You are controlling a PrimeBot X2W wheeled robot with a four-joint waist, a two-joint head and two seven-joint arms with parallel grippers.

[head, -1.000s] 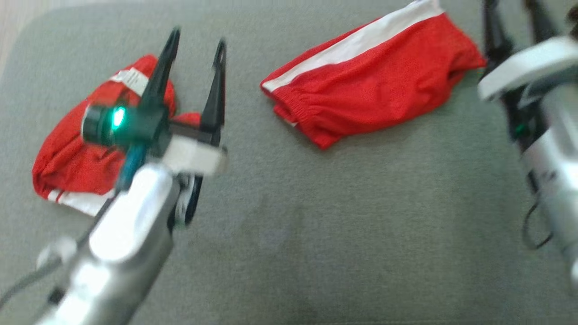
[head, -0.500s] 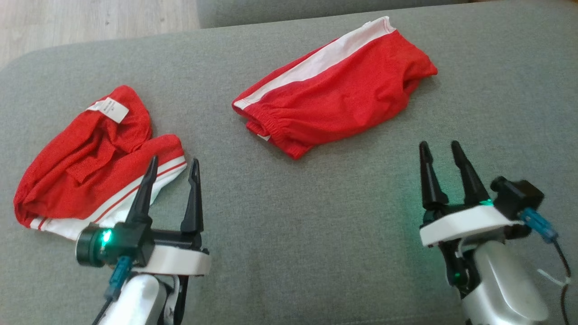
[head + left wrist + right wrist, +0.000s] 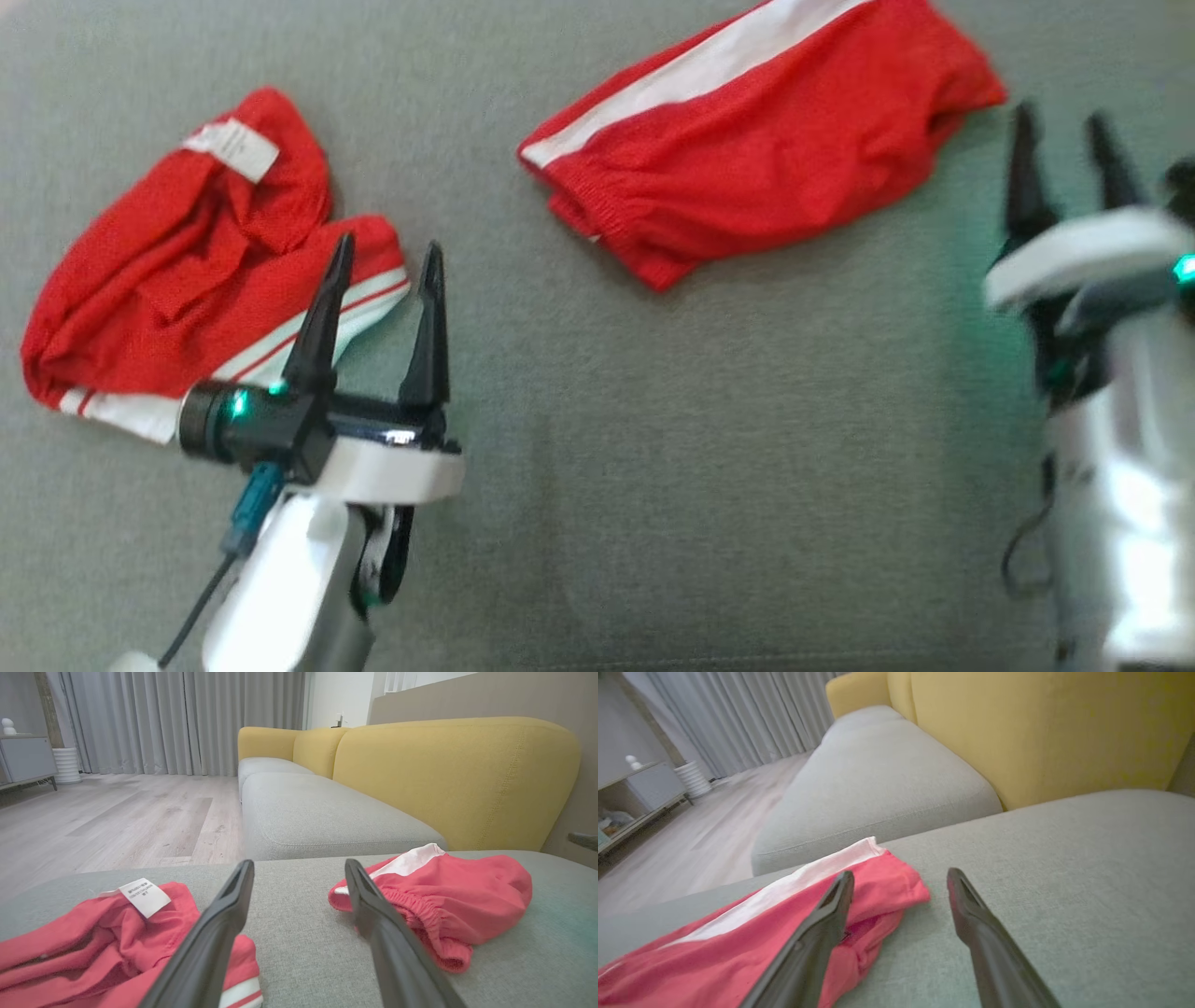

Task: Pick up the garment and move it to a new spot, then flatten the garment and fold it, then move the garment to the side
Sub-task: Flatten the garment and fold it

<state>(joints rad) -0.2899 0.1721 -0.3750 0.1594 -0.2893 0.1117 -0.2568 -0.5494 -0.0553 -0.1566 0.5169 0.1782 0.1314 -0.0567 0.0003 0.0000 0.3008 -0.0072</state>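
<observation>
- One white label (image 3: 231, 147) lay sewn on the crumpled garment (image 3: 177, 271); its print was too small to read, even in the left wrist view (image 3: 144, 897).
- Two red garments lay on the grey cushion (image 3: 653, 467): the crumpled one by the left edge, the folded garment (image 3: 766, 149) near the far edge, well apart.
- The folded one bore one broad white stripe; the crumpled one had a white hem with thin red lines.
- Two claws, two dark fingers each.
- The left gripper (image 3: 388, 245) was spread and empty at the crumpled garment's hem.
- The right gripper (image 3: 1061, 114) was spread and empty beside the folded garment's right end.
</observation>
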